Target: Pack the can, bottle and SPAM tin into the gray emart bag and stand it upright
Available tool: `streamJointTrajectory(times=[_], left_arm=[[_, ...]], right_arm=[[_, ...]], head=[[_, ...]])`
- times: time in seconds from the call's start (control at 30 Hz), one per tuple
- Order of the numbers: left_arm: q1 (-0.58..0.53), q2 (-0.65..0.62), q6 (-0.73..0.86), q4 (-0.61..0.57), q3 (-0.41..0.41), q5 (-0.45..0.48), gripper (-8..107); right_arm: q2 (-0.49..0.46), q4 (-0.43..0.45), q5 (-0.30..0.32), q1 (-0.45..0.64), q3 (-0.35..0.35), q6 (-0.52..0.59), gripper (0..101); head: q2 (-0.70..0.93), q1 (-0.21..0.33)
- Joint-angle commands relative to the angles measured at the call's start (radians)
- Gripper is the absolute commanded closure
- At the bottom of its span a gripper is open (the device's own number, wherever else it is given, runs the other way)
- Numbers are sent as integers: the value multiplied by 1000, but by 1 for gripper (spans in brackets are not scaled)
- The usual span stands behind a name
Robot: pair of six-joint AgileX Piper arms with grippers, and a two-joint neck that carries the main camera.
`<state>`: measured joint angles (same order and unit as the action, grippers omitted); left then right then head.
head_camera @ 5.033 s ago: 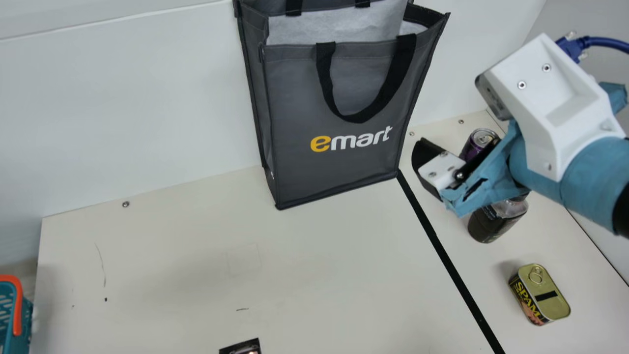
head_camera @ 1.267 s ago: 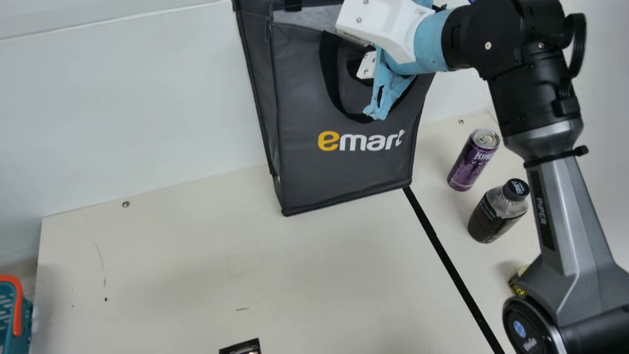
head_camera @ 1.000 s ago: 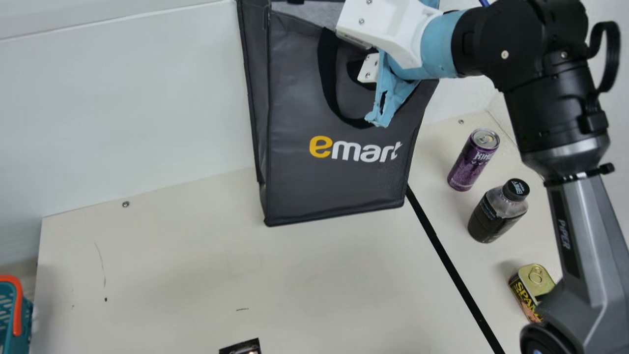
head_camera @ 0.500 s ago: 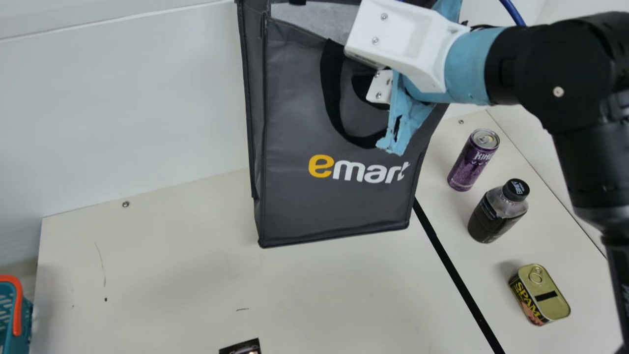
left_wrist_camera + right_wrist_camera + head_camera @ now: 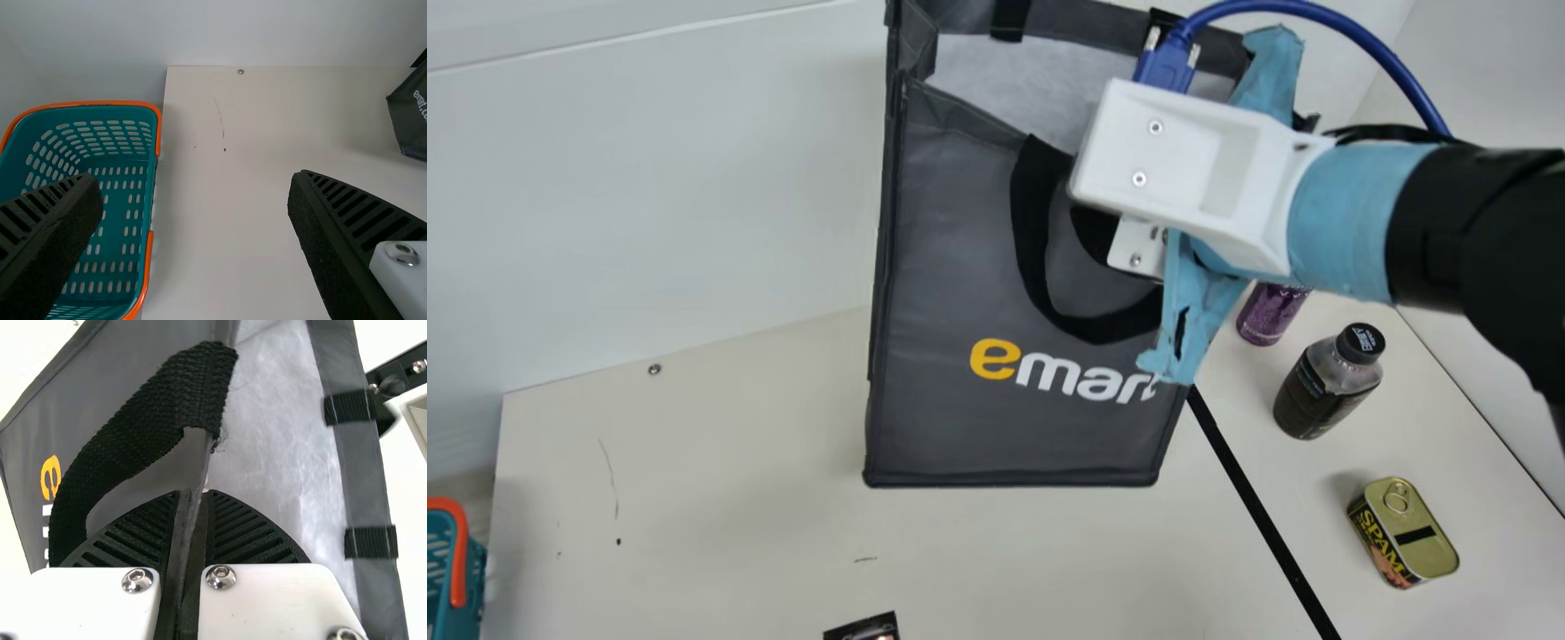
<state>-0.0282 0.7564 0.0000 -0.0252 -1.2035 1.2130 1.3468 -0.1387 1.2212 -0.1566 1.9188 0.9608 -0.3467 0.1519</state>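
Note:
In the main view my right gripper is at the near rim of the gray emart bag, its fingertips hidden. The right wrist view has my right gripper shut on the bag's rim, beside a black handle. The bag's mouth points up; whether its base touches the table I cannot tell. The purple can stands partly behind the right arm. Nearer are the dark bottle, upright, and the SPAM tin. My left gripper is open and empty in the left wrist view.
A teal basket with orange trim lies beside the table. A black tape line runs between bag and tin. Behind the bag rises a white wall. A small dark item shows at the main view's bottom edge.
My right gripper went from beside the can to the bag and took hold of its rim. Bag and gripper have since come nearer the camera. The right arm now covers the can's top.

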Motion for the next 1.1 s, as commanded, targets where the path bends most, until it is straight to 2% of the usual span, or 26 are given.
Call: streamJointTrajectory(times=[0.0, 0.53, 1.07], left_arm=[[0, 0, 0, 0, 0, 0, 9], [0, 0, 0, 0, 0, 0, 9], [0, 0, 0, 0, 0, 0, 9]], right_arm=[[-26, 9, -1, -12, -25, -4, 101], [-175, 83, -1, -129, -198, -79, 101], [-242, 187, -1, -320, -340, -241, 101]], head=[[-2, 23], [-2, 23], [-2, 23]])
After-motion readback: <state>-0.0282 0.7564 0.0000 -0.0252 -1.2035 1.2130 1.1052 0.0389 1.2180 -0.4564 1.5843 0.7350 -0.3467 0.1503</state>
